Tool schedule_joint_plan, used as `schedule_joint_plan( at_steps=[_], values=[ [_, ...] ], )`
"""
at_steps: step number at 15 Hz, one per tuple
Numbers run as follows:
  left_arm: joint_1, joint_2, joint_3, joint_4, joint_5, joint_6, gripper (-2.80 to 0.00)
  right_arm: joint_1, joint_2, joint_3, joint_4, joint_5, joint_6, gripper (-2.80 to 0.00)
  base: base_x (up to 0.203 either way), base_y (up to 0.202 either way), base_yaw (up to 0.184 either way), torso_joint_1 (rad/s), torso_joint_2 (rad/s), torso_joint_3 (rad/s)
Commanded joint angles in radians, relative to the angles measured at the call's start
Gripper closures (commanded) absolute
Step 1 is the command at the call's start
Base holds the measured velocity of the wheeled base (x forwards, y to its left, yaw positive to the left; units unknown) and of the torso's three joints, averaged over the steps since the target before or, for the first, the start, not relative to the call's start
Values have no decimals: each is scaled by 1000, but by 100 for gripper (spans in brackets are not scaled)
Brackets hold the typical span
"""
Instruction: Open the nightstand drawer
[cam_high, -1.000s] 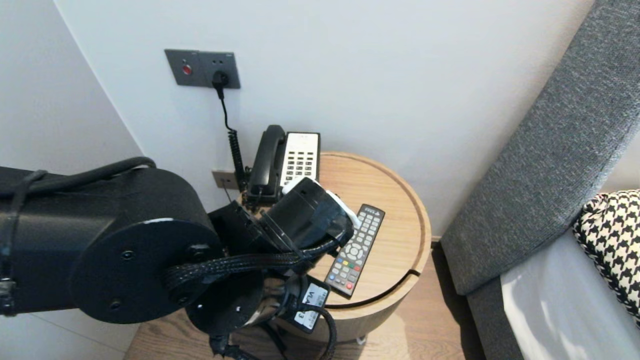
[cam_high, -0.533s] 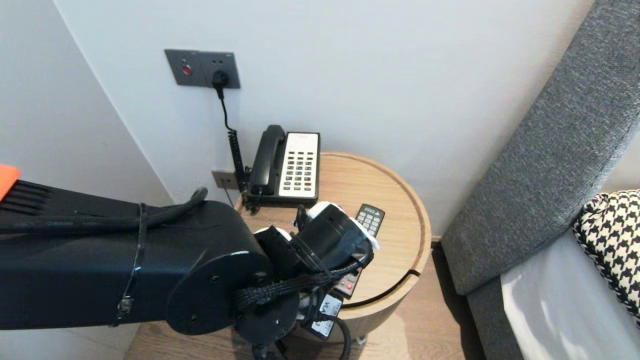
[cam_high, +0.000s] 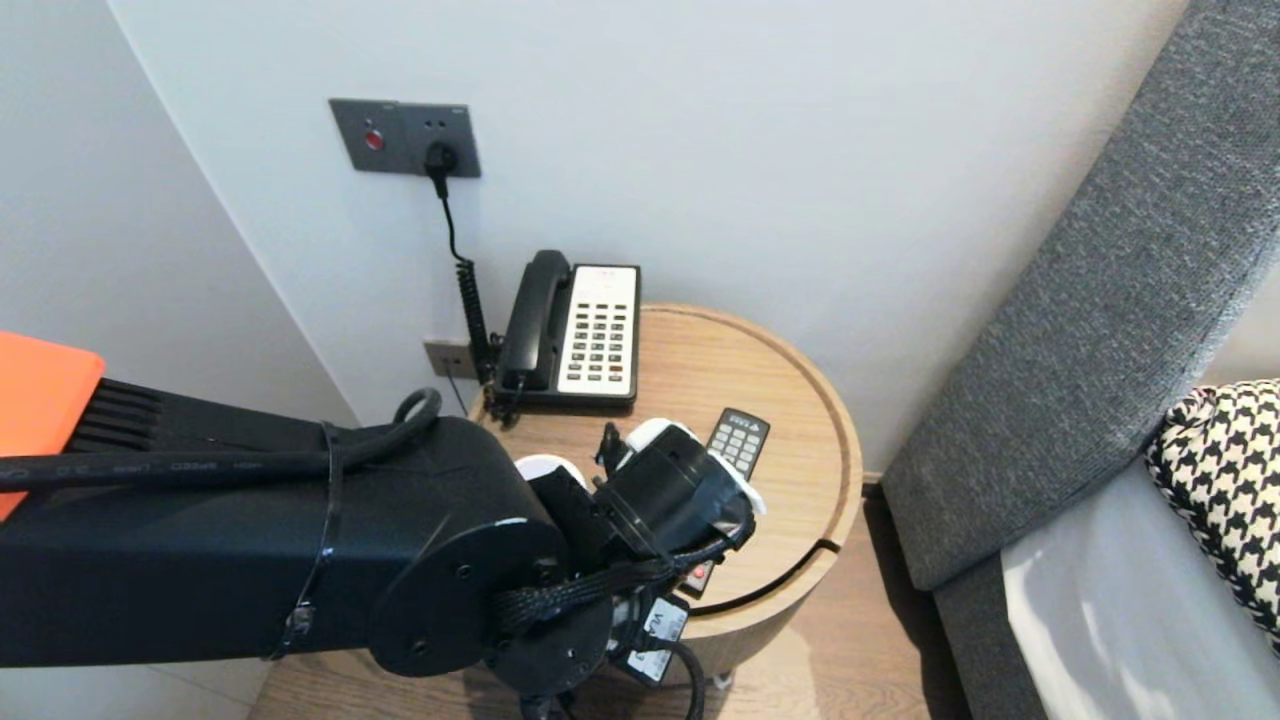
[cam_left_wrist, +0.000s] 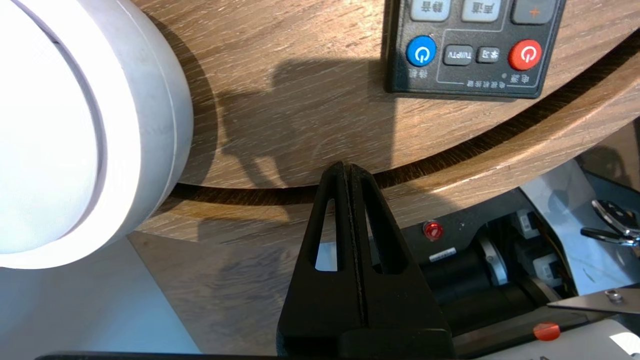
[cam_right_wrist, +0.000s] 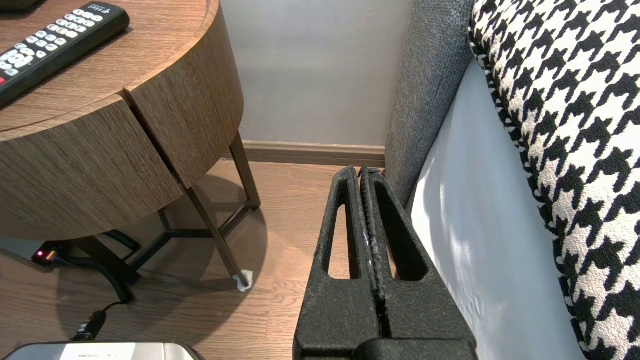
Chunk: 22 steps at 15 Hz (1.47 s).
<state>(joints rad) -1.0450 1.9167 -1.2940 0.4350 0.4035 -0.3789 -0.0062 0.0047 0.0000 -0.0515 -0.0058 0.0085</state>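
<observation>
A black remote control (cam_high: 738, 440) lies on the round wooden side table (cam_high: 845, 440), and my left arm (cam_high: 300, 560) hides its middle. My left gripper (cam_left_wrist: 346, 167) is shut and holds nothing. It points down over the table's front rim groove, a little short of the remote's (cam_left_wrist: 470, 55) end with the blue and red power buttons. A white round object (cam_left_wrist: 75, 125) stands close beside it on the table top (cam_left_wrist: 300, 100). My right gripper (cam_right_wrist: 361, 172) is shut and empty, parked low over the floor beside the bed.
A black-and-white desk telephone (cam_high: 575, 330) sits at the table's back edge, its coiled cord running up to a wall socket (cam_high: 405, 137). A grey headboard (cam_high: 1100, 300) and a houndstooth pillow (cam_high: 1220, 480) stand to the right. The table's legs (cam_right_wrist: 215, 235) and cables are on the wooden floor.
My left arm has swung further over the table. Its wrist has come down from beside the telephone to above the remote's near half, uncovering the telephone. The right arm has not moved.
</observation>
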Motion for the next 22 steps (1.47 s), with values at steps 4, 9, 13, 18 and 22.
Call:
schedule_joint_plan(
  at_steps=[4, 9, 13, 18, 22],
  values=[
    [-24, 1, 5, 5, 0, -3, 0, 0, 1, 25, -1, 0, 0, 0, 0, 0, 0, 0, 0, 0],
    [-47, -10, 32, 7, 0, -20, 0, 0, 1, 25, -1, 0, 1, 0, 0, 0, 0, 0, 0, 0],
    [-66, -27, 67, 7, 0, -41, 0, 0, 1, 25, -1, 0, -1, 0, 0, 0, 0, 0, 0, 0],
    [-88, -61, 121, 7, -2, -61, 0, 0, 1, 25, -1, 0, -1, 0, 0, 0, 0, 0, 0, 0],
    [-124, -85, 192, 7, -9, -116, 0, 0, 1, 25, -1, 0, -1, 0, 0, 0, 0, 0, 0, 0]
  ],
)
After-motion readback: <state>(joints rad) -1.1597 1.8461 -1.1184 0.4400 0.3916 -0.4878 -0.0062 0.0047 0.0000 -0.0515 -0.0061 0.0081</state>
